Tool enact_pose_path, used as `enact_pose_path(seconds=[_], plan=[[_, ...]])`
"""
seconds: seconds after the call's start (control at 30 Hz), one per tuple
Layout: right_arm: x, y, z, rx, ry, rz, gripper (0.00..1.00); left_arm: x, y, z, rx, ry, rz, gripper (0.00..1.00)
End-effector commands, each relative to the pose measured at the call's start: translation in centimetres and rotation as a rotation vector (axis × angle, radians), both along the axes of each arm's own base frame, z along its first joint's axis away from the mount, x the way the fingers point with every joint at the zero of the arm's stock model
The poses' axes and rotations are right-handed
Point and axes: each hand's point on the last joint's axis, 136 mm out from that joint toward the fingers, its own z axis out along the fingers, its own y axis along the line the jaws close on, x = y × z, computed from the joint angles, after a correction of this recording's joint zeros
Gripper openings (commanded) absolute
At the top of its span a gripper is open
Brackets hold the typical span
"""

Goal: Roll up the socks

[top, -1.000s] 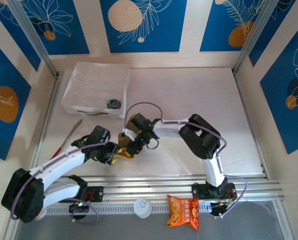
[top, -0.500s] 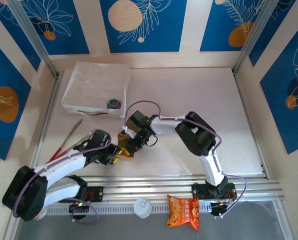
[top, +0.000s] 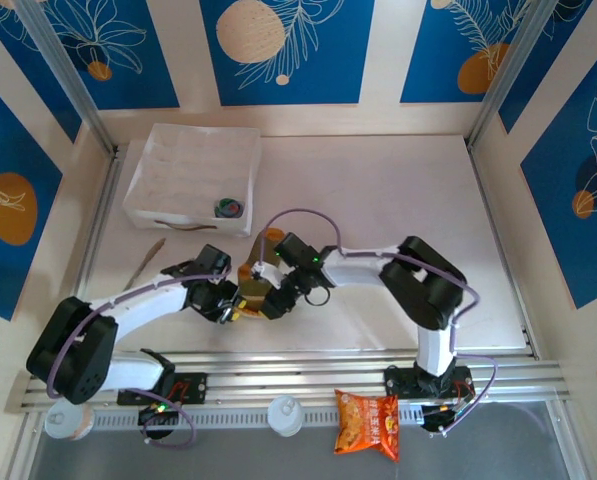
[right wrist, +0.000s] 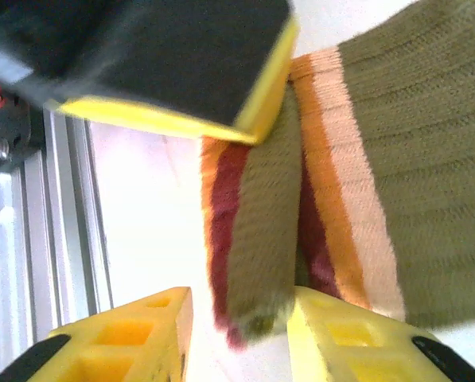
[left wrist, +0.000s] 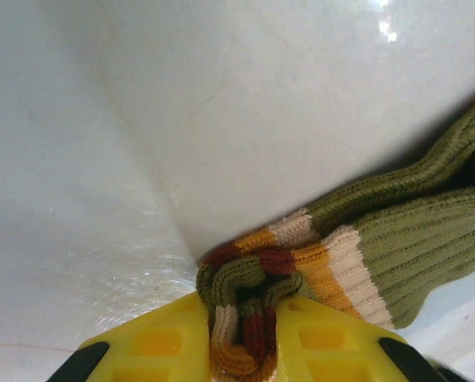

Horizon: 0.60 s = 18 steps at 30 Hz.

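Olive-brown sock [right wrist: 396,159], blurred, cut off at right edge

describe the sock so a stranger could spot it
On the table, look front-centre, where the left pincer and right pincer meet. The sock lies there, cuff in the left one. Ribbed olive with orange, cream and dark-red bands, unlike the orange packet.

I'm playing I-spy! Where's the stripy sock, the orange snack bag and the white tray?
olive-brown sock [left wrist: 428,247]: left wrist view, its ribbed olive part.
orange snack packet [top: 368,422]: top view, the packet's middle.
white tray [top: 168,217]: top view, its near wall.
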Motion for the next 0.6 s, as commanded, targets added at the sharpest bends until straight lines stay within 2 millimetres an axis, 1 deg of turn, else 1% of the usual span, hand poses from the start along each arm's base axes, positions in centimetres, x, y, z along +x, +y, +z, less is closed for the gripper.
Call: enact_pose_path(seconds=[0.0,0.03,0.1,0.17,0.27,0.37,0.43,0.57], plan=[[1.0,0.9,3.3,0.095,-0.375,0.068,0.42,-6.9,4.9,-3.3,0.224,0.297,0.012,0.21],[1.1,0.6,3.6,0.083,-0.449,0.074,0.43,-6.8,4.8,-3.2,0.225,0.298,0.009,0.21],[1.1,0.1,3.5,0.034,-0.546,0.090,0.44,-6.6,4.7,-3.0,0.227,0.302,0.004,0.21],[0.6,-0.2,3.0,-0.015,-0.618,0.135,0.44,-6.4,4.6,-3.0,0.227,0.302,0.003,0.21],[0.0,0.0,2.1,-0.085,-0.747,0.208,0.44,-6.1,4.5,-3.0,0.219,0.306,0.004,0.21],[-0.1,0.8,1.5,-0.128,-0.842,0.262,0.44,-5.8,4.2,-3.1,0.193,0.304,0.009,0.21],[0.4,1.5,1.1,-0.163,-0.901,0.276,0.44,-5.5,3.9,-3.1,0.160,0.300,0.012,0.21],[1.0,2.5,0.3,-0.194,-0.946,0.299,0.44,-5.0,3.8,-3.0,0.130,0.299,0.013,0.21]])
